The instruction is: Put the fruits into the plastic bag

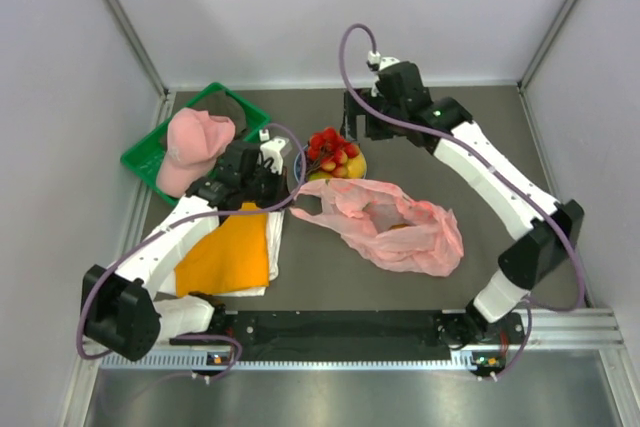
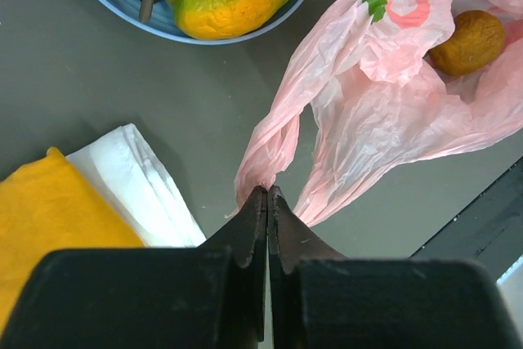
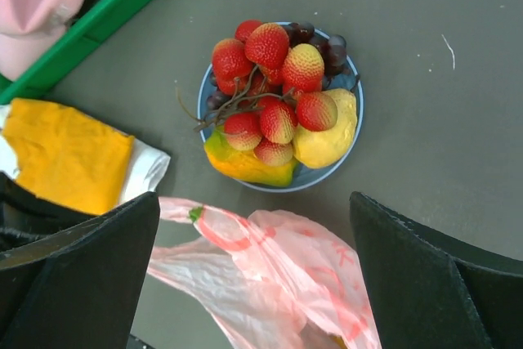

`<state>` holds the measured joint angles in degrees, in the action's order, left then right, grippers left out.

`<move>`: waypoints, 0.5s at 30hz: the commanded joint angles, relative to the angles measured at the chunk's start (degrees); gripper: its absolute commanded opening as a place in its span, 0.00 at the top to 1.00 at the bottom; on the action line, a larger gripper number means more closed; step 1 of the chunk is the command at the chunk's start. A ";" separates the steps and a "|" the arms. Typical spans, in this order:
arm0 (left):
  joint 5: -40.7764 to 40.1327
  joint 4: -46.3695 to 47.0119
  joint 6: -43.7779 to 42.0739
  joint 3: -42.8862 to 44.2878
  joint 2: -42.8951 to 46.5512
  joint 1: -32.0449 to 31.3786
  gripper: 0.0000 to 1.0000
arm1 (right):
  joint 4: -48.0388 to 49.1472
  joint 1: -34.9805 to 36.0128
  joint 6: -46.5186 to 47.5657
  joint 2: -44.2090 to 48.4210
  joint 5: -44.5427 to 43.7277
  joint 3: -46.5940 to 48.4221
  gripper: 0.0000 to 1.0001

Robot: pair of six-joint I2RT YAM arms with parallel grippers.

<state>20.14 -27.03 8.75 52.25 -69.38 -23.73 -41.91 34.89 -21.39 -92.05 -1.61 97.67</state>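
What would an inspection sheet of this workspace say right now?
Surface: grey table, few white specks.
Job's things: fruits heaped on blue plate; pink bag beside it, brown fruit inside.
Clutter: pink cap on green basket; orange cloth over white cloth.
Pincers: left pincer shut on bag handle; right pincer open near plate.
Cables: purple cable along each arm.
Surroundings: white walls.

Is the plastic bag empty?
No, a round brown fruit lies inside the plastic bag, plainly visible in the left wrist view.
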 commanded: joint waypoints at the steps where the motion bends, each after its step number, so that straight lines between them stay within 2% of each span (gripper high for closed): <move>1: 1.48 0.92 -0.76 -0.48 -0.93 -0.09 1.00 | -1.07 1.93 1.52 -5.15 -2.88 5.25 0.01; 9: 1.22 -0.66 -0.58 -1.27 -2.07 -0.18 1.00 | -3.70 2.11 3.98 -14.55 -5.95 10.08 0.01; 15: -0.27 -0.57 -0.75 -1.18 -1.28 -0.18 1.00 | 0.15 -1.14 3.46 -17.37 1.16 8.68 0.01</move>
<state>20.25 -28.01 8.78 51.31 -71.53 -23.73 -44.77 35.92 -18.44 -108.90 -4.27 105.08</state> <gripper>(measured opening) 0.010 0.990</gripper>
